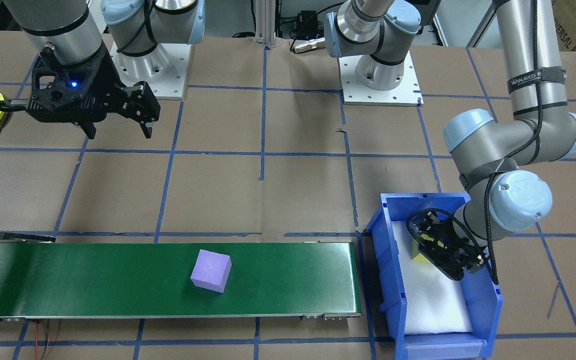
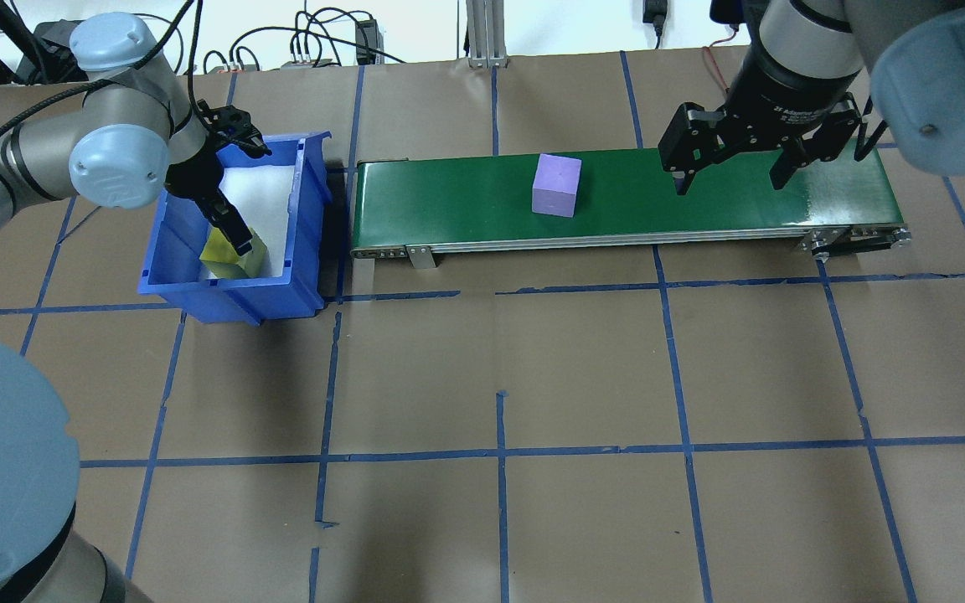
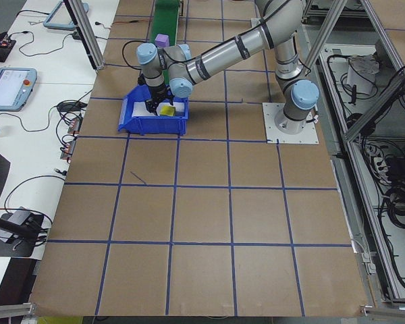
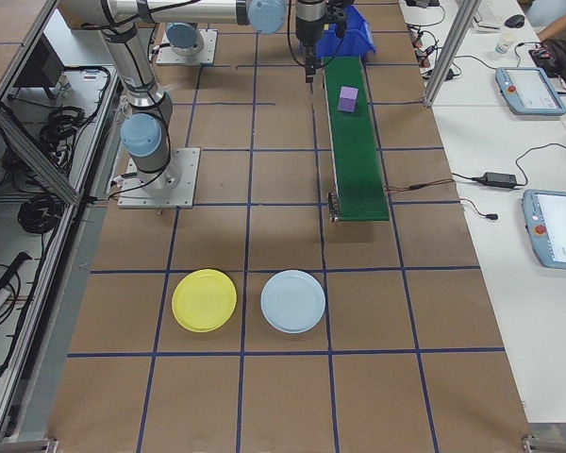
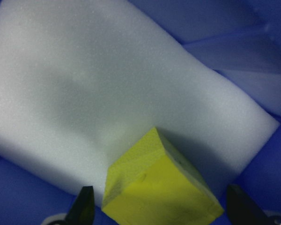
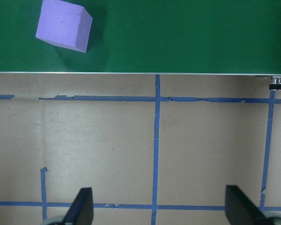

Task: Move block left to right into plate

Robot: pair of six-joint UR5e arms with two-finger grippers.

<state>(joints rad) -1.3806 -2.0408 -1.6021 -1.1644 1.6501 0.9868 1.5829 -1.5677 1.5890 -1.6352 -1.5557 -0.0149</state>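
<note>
Left claw (image 5: 157,211): jaws apart, down inside blue bin (image 2: 308,180), straddling yellow block (image 5: 159,187) on white foam pad (image 5: 107,103).
Right claw (image 2: 730,172): jaws apart, empty, raised near green conveyor (image 2: 616,205).
Purple block (image 2: 556,185): mid-belt, untouched.
Yellow plate (image 4: 205,300): on tabletop (image 2: 499,377), beside pale blue plate (image 4: 293,301), well apart from belt.

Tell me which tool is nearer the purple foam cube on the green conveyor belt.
Right. The right tool hangs open by the belt's far end from the blue plastic bin, near the purple foam cube. The left tool is down inside that bin.
</note>
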